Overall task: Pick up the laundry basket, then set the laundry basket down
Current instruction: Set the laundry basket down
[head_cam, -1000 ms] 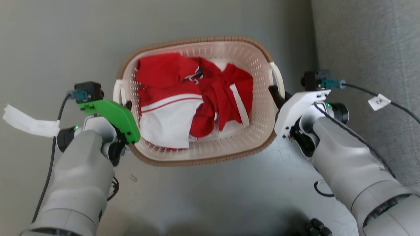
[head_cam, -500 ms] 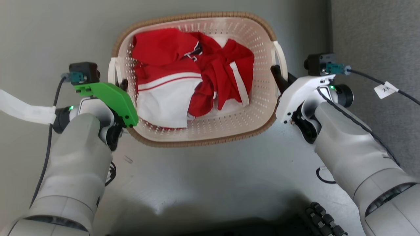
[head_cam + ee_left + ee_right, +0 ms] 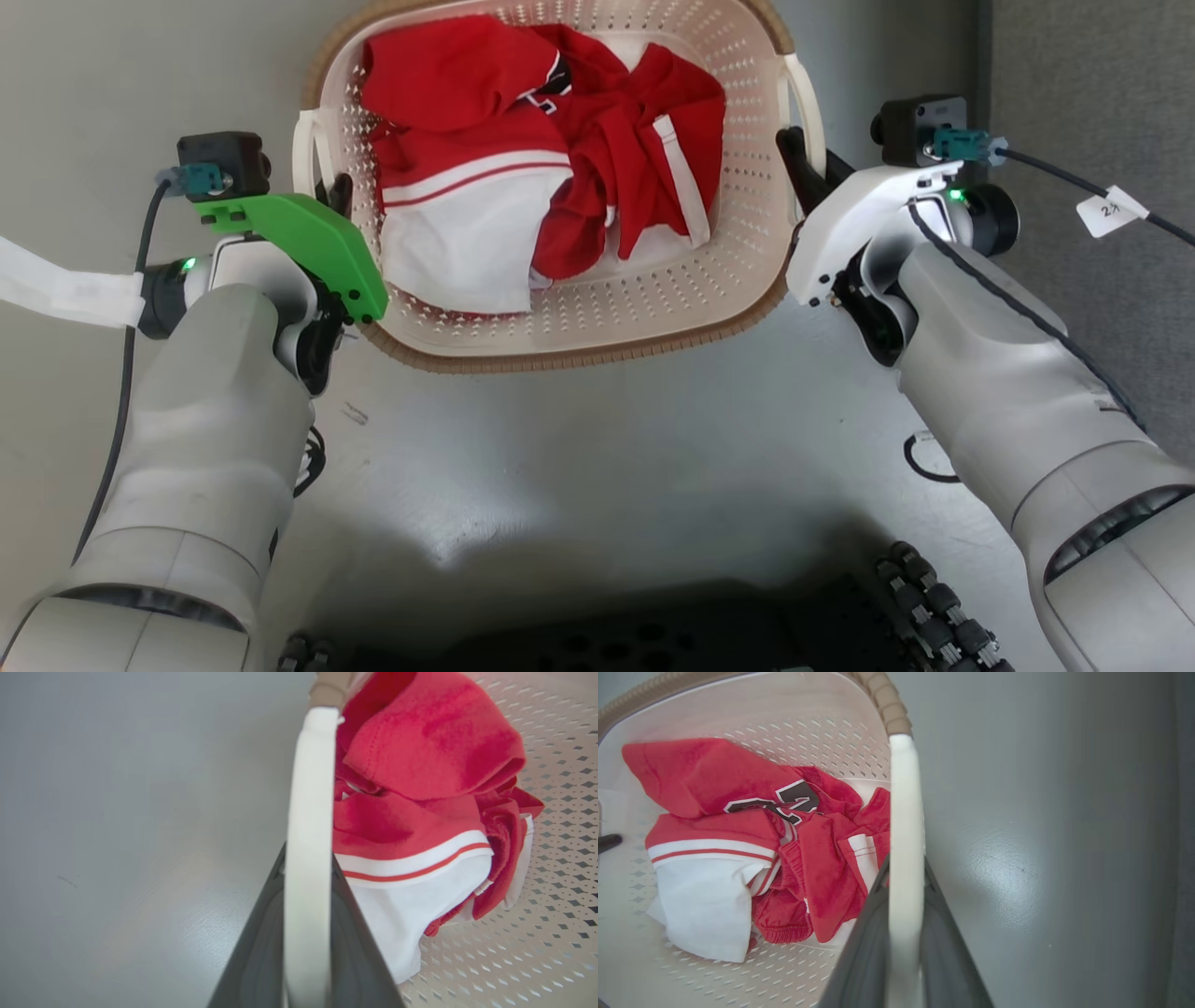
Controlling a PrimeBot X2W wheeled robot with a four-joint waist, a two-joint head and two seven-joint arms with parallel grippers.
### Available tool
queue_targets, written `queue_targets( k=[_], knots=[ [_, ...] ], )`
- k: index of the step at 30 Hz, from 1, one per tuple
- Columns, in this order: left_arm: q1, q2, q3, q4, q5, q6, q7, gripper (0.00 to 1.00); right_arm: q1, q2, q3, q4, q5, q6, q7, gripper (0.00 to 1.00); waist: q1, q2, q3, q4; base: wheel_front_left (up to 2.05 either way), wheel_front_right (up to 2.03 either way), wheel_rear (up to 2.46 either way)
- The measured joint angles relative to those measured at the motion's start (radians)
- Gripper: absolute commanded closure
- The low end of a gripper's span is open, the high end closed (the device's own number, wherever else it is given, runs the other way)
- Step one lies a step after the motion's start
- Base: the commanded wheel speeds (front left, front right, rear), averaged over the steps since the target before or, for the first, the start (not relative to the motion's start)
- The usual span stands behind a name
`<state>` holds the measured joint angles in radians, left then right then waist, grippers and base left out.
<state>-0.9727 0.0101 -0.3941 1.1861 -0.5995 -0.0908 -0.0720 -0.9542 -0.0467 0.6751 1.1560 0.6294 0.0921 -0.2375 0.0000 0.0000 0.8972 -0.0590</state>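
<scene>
Both white handles [image 3: 810, 98] of the laundry basket [image 3: 579, 350] at twelve o'clock are pinched, one in our left end effector [image 3: 338, 191], one in our right end effector [image 3: 794, 154]; we judge set-down underway, release remaining.

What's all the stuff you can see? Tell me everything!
laundry basket: one, cream with brown rim, top middle.
handles: two, white, one each side of the basket.
clothes: one pile, red and white, inside the basket.
floor: one, grey, underneath.
paper tags: two, white, on the arm cables.
left gripper: one, dark fingers, shut on the left handle.
right gripper: one, dark fingers, shut on the right handle.
base: one, black, bottom edge.
</scene>
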Motion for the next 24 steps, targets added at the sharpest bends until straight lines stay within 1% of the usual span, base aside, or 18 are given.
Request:
queue_targets(
  k=[9,13,24],
  knots=[
    [-0.026,-0.002,0.0,0.008,0.0,-0.002,-0.016,1.0,-0.018,-0.005,0.004,0.003,-0.014,-0.006,-0.015,1.0,0.0,0.0,0.041,0.005,0.0,0.0,0.0],
    [-0.034,-0.002,-0.001,0.012,0.0,-0.006,-0.016,1.0,-0.02,-0.008,0.003,0.003,-0.013,0.003,-0.017,1.0,0.0,0.0,0.046,0.005,0.0,0.0,0.0],
    [-0.049,-0.003,0.0,0.024,-0.001,-0.016,-0.013,1.0,-0.021,-0.008,-0.001,0.007,-0.013,0.008,-0.019,1.0,-0.0001,0.0001,0.051,0.004,0.0,0.0,0.0]
  ],
)
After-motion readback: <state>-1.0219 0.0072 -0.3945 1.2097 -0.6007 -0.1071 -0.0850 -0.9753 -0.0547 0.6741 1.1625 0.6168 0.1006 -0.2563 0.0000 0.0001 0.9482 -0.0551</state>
